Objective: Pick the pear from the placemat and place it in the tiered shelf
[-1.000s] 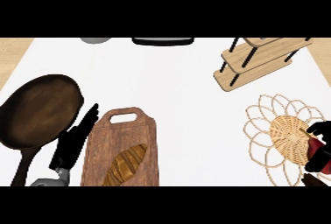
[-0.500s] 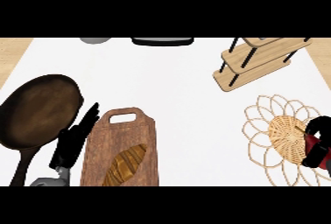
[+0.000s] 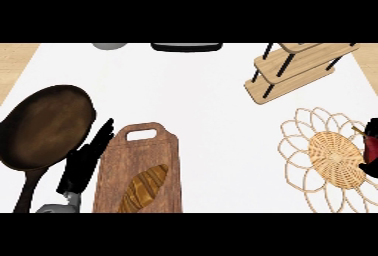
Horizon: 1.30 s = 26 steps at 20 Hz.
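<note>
A dark red pear shows at the view's right edge, over the right rim of the round woven placemat. My right hand is mostly cut off by that edge; its black fingers curl round the pear. The wooden tiered shelf with black posts stands at the back right, apart from the hand. My left hand lies open with straight fingers at the lower left, between the pan and the cutting board.
A dark frying pan fills the left side. A wooden cutting board with a bread loaf lies beside it. A grey bowl and a black object sit at the far edge.
My right hand with the pear has drifted to the right, so less of it shows at the view's edge. The left hand has not moved.
</note>
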{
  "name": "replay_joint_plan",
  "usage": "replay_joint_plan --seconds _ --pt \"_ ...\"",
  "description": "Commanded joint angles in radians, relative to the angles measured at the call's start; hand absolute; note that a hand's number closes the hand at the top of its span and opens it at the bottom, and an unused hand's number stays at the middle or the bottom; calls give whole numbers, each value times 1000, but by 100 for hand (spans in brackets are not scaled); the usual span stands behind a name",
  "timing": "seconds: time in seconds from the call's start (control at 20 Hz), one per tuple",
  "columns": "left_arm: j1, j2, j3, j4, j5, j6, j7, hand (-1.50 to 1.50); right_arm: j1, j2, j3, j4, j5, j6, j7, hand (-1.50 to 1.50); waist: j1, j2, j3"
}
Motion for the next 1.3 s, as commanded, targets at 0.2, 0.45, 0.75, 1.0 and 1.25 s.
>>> replay_joint_plan --seconds 0.2,0.45,0.75,1.0,1.25 --pt "-30 -8 14 65 -15 13 -40 0 -70 -244 -146 146 -184 18 -590 150 -5 7 1" --pt "-9 -7 -1 30 -17 -3 -10 0 -223 -306 -241 250 -228 -4 -658 150 13 6 0" --pt "-4 14 21 5 11 -36 26 0 -382 -293 -347 329 -377 82 -595 150 15 4 -1" --pt "-53 -26 8 106 -33 -10 -42 0 -585 -324 -297 458 -337 76 -537 150 17 8 -1" --pt "-32 3 26 81 -4 -60 -48 0 -765 -267 -234 580 -250 -49 -479 150 38 14 -1"
